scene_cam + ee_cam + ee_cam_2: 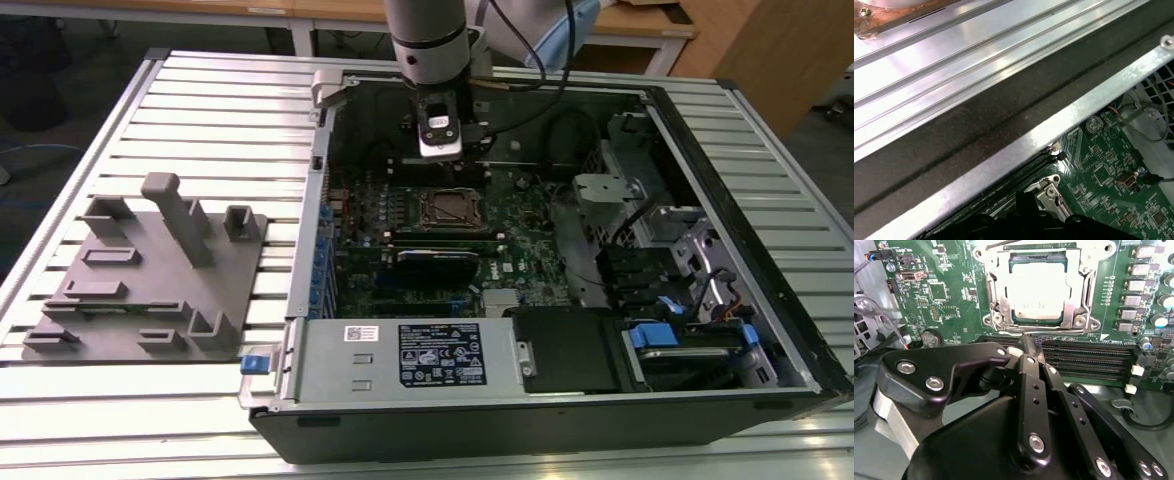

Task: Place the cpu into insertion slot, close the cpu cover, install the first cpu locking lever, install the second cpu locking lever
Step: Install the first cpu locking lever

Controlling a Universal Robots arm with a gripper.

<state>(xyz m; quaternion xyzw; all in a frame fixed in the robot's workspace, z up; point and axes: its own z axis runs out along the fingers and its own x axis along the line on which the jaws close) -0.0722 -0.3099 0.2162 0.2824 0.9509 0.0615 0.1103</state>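
The cpu (pixel 1039 287), a dull silver square, lies in the insertion slot (pixel 450 208) on the green board. The cpu cover (pixel 998 300), a metal frame with a window, lies down around it. A thin wire locking lever (pixel 1059 330) runs along the socket edge nearest my fingers. Another wire lever (pixel 1004 244) slants past the far corner. My gripper (pixel 1026 343) is black, its fingers drawn together to a point just short of the near lever, with nothing between them. In the exterior view the gripper (pixel 442 150) hangs inside the case just beyond the socket.
Long black memory slots (pixel 1094 357) lie beneath my fingertips, alongside the socket. The case's metal wall (pixel 1019 150) runs close behind the gripper. A grey fixture block (pixel 147 270) stands on the slatted table at the exterior view's left. The power supply (pixel 400 355) and drive bays (pixel 667 270) fill the case's front and right.
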